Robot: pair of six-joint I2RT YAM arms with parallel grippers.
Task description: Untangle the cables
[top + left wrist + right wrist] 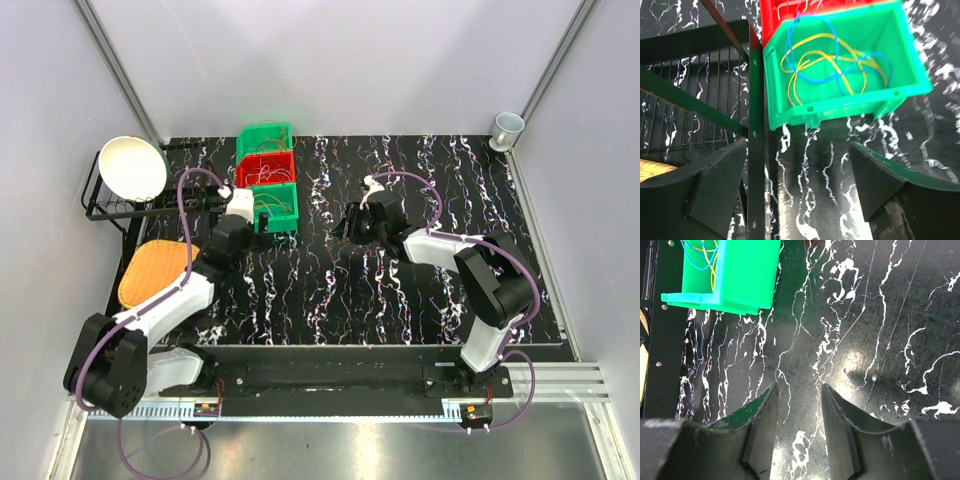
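Note:
Three bins stand in a column at the back left: a far green bin (265,139), a red bin (266,169) and a near green bin (280,203). Thin cables lie in them. In the left wrist view, yellow and blue cable loops (832,65) lie tangled in the near green bin (840,107), with the red bin (785,10) behind it. My left gripper (262,226) (797,145) is open and empty, just short of that bin's near wall. My right gripper (346,222) (799,387) is open and empty over bare table, right of the bin (740,275).
A black wire rack (115,205) (690,85) holding a white bowl (132,167) stands left of the bins, close to my left gripper. A woven yellow mat (155,272) lies in front of it. A cup (507,128) stands at the back right corner.

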